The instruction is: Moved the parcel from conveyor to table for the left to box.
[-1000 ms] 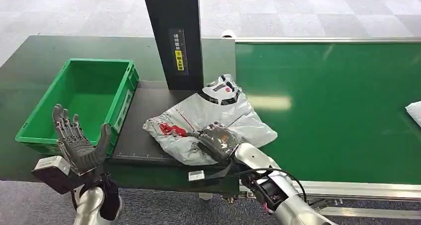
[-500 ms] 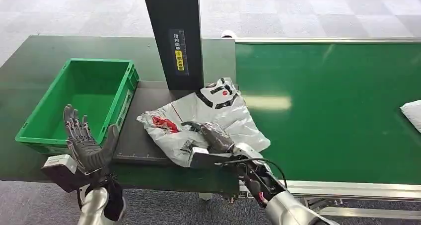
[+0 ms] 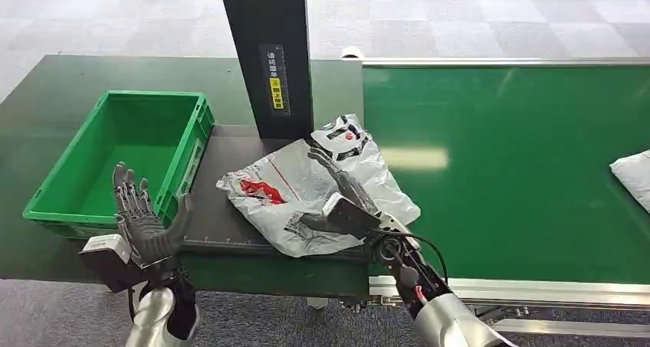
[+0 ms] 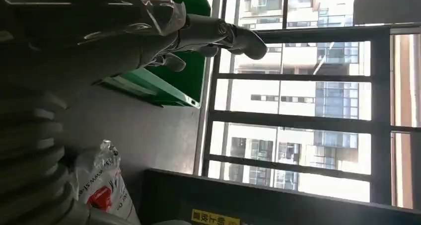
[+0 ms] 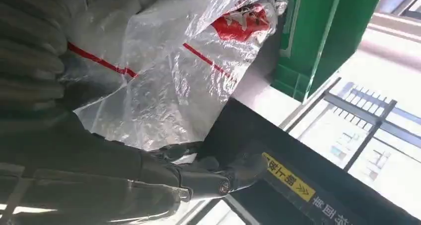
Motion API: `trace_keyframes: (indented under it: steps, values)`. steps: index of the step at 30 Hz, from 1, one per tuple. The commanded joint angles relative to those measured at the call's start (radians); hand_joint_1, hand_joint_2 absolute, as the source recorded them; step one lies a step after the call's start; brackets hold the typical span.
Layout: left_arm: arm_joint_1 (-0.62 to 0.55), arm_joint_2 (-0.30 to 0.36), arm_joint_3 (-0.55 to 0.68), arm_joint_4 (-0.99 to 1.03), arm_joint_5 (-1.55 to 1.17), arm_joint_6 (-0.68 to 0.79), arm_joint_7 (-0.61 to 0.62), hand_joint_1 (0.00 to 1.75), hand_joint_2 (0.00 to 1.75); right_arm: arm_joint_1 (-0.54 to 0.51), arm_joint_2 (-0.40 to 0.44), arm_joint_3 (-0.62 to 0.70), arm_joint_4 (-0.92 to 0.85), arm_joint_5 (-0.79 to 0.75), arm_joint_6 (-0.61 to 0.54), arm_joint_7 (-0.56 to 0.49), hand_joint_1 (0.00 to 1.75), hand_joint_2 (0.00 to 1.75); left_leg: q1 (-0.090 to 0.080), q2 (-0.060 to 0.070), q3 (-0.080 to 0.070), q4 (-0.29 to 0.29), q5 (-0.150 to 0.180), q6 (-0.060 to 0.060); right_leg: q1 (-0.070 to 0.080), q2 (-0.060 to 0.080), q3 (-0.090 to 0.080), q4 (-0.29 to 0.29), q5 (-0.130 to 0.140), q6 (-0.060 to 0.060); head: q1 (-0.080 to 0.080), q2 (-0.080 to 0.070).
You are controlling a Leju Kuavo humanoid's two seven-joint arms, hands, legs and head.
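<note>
Where the earlier head views show the right hand curled into the plastic, now lifted and flattened above it.

Parcel (image 3: pixel 306 190): white plastic bag with red and black print, lying crumpled on the dark table (image 3: pixel 222 224) in front of the black post (image 3: pixel 266 56); one edge lapping onto the green conveyor belt (image 3: pixel 506 171); sits a little nearer the post than a second ago, with the red print (image 3: pixel 257 190) turned more toward the crate.

Right hand (image 3: pixel 341 198): fingers straightened and spread, stretched over the parcel toward the post; no longer bunched into the plastic as half a second ago; holds nothing; right wrist view shows dark fingertips (image 5: pixel 238 173) against the foot of the post, clear of the bag (image 5: pixel 164 81).

Left hand (image 3: pixel 146 220): raised palm-forward at the near edge of the table, fingers apart and upright, empty; shifted slightly rightward and closer to the parcel since the earlier frames; thumb (image 4: pixel 218 34) extended in the left wrist view.

Green crate (image 3: pixel 126 152): on the table left of the parcel, just beside the left hand; unchanged in position.

Second parcel (image 3: pixel 632 175): white, at the far right edge of the belt, well apart from the first; now further into view than before.
</note>
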Motion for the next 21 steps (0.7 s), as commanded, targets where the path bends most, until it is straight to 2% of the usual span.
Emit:
trace_keyframes:
  steps: [1, 2, 5, 10, 12, 17, 18, 19, 20, 21]
  values:
    - [-0.064, 0.062, -0.118, 0.168, -0.106, -0.070, 0.077, 0.00, 1.75, 0.012, -0.033, -0.141, -0.079, -0.266, 0.228, -0.012, 0.00, 1.75, 0.000, -0.004, 0.000, -0.001, 0.001, 0.001, 0.000, -0.004, 0.001, -0.001, 0.000, 0.000, 0.000, 0.000]
    - [-0.065, 0.060, -0.135, 0.183, -0.127, -0.091, 0.082, 0.00, 1.75, 0.028, -0.042, -0.166, -0.120, -0.350, 0.329, -0.025, 0.00, 1.75, 0.000, -0.006, 0.000, -0.001, 0.002, 0.001, 0.000, -0.006, 0.002, -0.002, 0.000, 0.000, 0.000, 0.000]
    - [-0.073, 0.051, -0.157, 0.206, -0.148, -0.114, 0.083, 0.00, 1.75, 0.074, -0.066, -0.194, -0.238, -0.499, 0.491, -0.034, 0.00, 1.75, 0.000, -0.005, 0.000, -0.001, 0.001, 0.001, 0.000, -0.004, 0.002, -0.002, 0.000, 0.000, 0.000, 0.000]
    - [-0.092, 0.047, -0.210, 0.182, -0.169, -0.143, 0.093, 0.00, 1.75, 0.102, -0.077, -0.191, -0.346, -0.662, 0.630, 0.003, 0.00, 1.75, 0.000, -0.005, -0.001, 0.000, 0.001, 0.001, 0.000, -0.005, 0.001, -0.001, 0.000, 0.000, 0.000, 0.000]
    - [-0.114, 0.067, -0.285, 0.174, -0.334, -0.095, 0.166, 0.00, 1.75, 0.137, -0.086, -0.230, -0.447, -0.755, 0.655, -0.005, 0.00, 1.75, 0.000, -0.005, -0.002, 0.000, 0.001, 0.001, 0.000, -0.005, 0.000, 0.000, 0.000, 0.000, 0.000, 0.000]
    - [-0.151, 0.026, -0.320, 0.168, -0.391, -0.192, 0.205, 0.00, 1.75, 0.237, -0.125, -0.361, -0.627, -0.656, 0.373, 0.045, 0.00, 1.75, -0.001, -0.007, -0.003, 0.000, 0.001, 0.001, -0.001, -0.007, 0.000, -0.001, 0.000, 0.001, 0.000, 0.000]
    - [-0.165, 0.025, -0.331, 0.176, -0.392, -0.216, 0.211, 0.00, 1.75, 0.263, -0.129, -0.379, -0.653, -0.564, 0.269, 0.038, 0.00, 1.75, 0.000, -0.011, -0.004, 0.001, 0.002, 0.002, 0.000, -0.011, 0.001, -0.001, -0.001, 0.001, 0.000, 0.000]
    - [-0.182, 0.029, -0.350, 0.182, -0.478, -0.151, 0.205, 0.00, 1.75, 0.282, -0.135, -0.394, -0.672, -0.478, 0.174, 0.041, 0.00, 1.75, 0.000, -0.006, -0.002, 0.000, 0.001, 0.001, 0.000, -0.006, 0.001, -0.001, 0.000, 0.001, 0.000, 0.000]
    - [-0.212, 0.034, -0.388, 0.210, -0.578, -0.114, 0.240, 0.00, 1.75, 0.300, -0.130, -0.426, -0.682, -0.422, 0.087, 0.059, 0.00, 1.75, 0.000, -0.010, -0.002, 0.000, 0.001, 0.001, 0.000, -0.010, 0.002, -0.002, -0.001, 0.001, 0.000, 0.000]
    - [-0.232, 0.034, -0.407, 0.230, -0.637, -0.100, 0.268, 0.00, 1.75, 0.306, -0.131, -0.440, -0.681, -0.412, 0.068, 0.072, 0.00, 1.75, 0.000, -0.010, -0.002, 0.000, 0.001, 0.001, 0.000, -0.010, 0.002, -0.002, -0.001, 0.001, 0.000, 0.000]
